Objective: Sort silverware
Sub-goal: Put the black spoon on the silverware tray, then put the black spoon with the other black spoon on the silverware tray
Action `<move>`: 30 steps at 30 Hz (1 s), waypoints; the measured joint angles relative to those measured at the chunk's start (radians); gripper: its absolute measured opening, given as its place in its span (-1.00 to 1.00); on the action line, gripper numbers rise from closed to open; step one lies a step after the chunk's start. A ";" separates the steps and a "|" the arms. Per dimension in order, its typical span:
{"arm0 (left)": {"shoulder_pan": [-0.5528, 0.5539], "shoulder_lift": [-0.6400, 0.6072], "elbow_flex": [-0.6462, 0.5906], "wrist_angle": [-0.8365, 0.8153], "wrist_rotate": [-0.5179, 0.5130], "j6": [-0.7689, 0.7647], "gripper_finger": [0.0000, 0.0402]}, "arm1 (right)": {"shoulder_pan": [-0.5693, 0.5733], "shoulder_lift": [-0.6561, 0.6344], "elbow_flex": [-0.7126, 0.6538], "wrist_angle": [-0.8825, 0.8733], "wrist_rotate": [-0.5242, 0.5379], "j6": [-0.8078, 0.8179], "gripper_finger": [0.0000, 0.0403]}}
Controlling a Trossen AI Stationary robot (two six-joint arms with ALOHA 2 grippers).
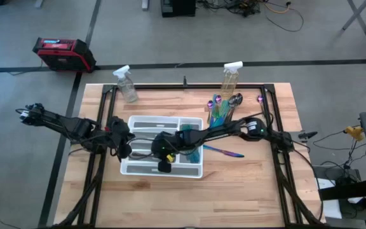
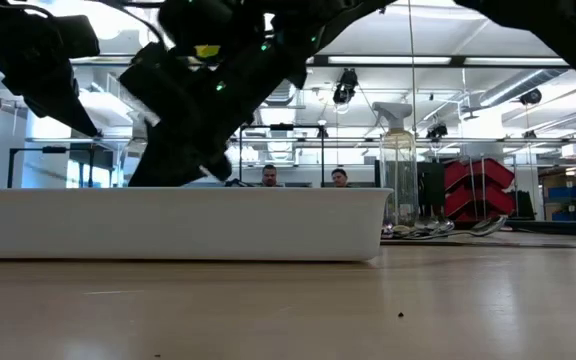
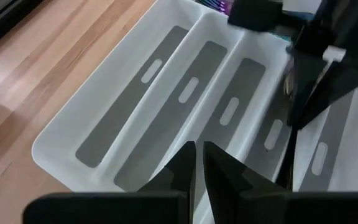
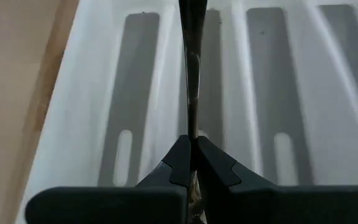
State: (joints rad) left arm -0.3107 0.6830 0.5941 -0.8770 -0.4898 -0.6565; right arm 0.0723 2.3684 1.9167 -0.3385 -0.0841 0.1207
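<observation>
Though hidden overhead, utensil (image 4: 192, 74) between fingers (image 4: 211, 163)

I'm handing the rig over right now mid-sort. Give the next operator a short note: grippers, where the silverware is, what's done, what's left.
Right gripper: shut on a dark utensil, held over the white tray.
Left gripper: shut, empty, over the tray's left end.
Done: teal pieces seem to lie in the tray's right part; count unclear.
Left: release the held piece; loose utensil lies right of the tray; cluster of silverware by the right spray bottle still unsorted.
</observation>
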 joint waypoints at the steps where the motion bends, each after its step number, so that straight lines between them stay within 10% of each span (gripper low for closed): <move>1: 0.000 0.000 0.000 0.001 0.000 0.001 -0.92 | 0.001 0.016 0.011 -0.004 0.008 0.000 -1.00; 19: 0.000 0.017 0.000 0.041 -0.026 0.011 -0.92 | -0.001 0.024 0.043 -0.102 0.014 -0.039 -0.60; 30: -0.003 0.068 -0.065 0.207 -0.037 0.013 -0.92 | 0.006 -0.293 -0.207 -0.326 0.006 -0.227 -0.29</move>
State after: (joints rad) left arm -0.3134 0.7513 0.5291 -0.6700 -0.5270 -0.6435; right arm 0.0783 2.0751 1.7093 -0.6649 -0.0776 -0.1064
